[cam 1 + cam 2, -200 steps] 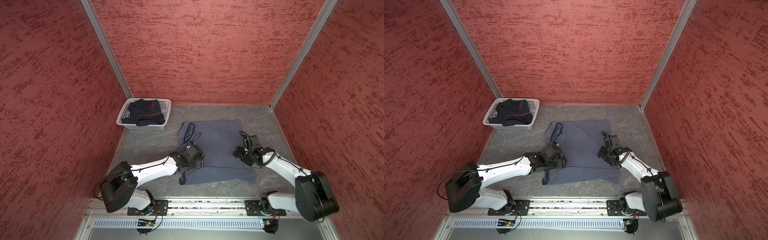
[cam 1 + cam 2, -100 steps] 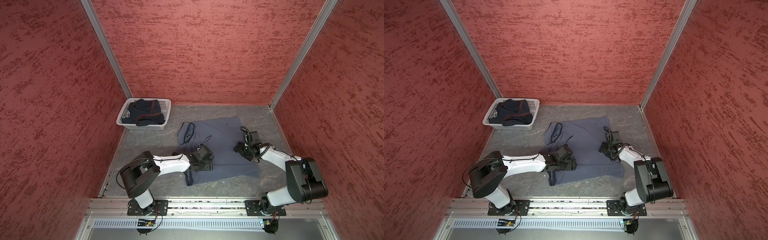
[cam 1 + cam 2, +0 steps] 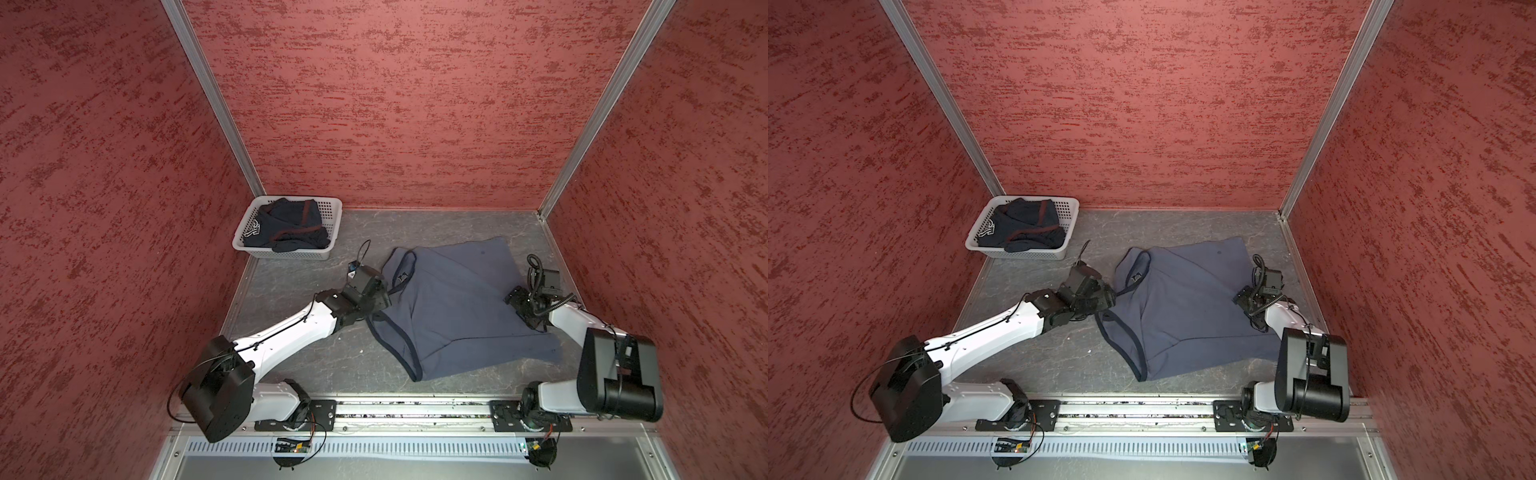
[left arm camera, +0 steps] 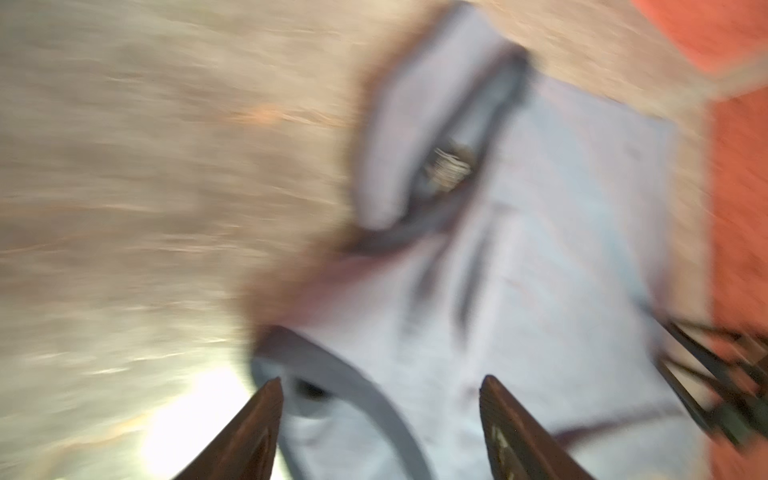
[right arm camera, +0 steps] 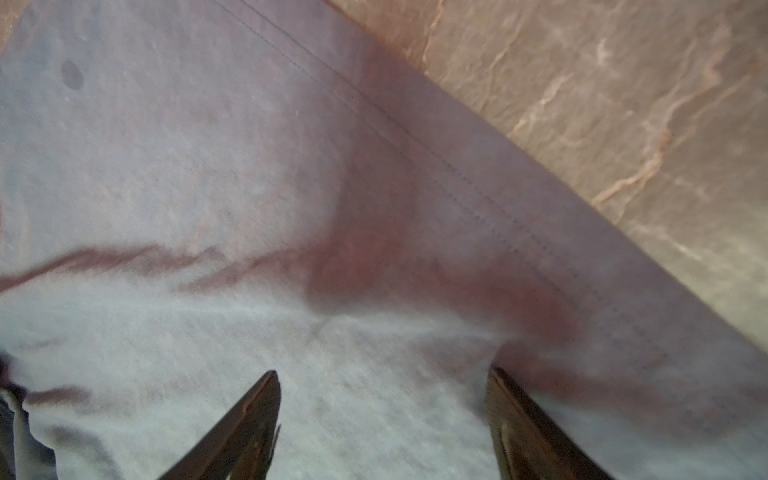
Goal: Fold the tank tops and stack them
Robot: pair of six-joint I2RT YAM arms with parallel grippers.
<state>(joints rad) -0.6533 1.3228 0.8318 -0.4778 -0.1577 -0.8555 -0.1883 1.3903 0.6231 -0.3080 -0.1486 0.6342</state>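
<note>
Looking down in both top views, I see the slate-blue tank top (image 3: 457,307) (image 3: 1187,307) spread on the grey table (image 3: 299,282), right of centre. Its navy-trimmed neck and armholes face the left arm and its hem faces the right arm. A diagonal crease runs across the cloth.

The left gripper (image 3: 382,298) sits at the top's left edge, between the neck opening and the nearer armhole. My left wrist feed is badly blurred, yet the left gripper (image 4: 382,379) clearly has its claw released: the fingers stand wide apart above the cloth, with a navy trim band passing under the gap.

The right gripper (image 3: 514,300) hangs over the top's right side. On its wrist feed the right gripper (image 5: 382,370) is likewise released, fingers spread over flat fabric and pinching nothing, with the stitched hem running beside bare table.

The dark navy tank top (image 3: 286,226) (image 3: 1021,226), with maroon trim, lies crumpled inside the white basket (image 3: 282,252) (image 3: 1017,251) in the far left corner, well apart from the blue one.
</note>
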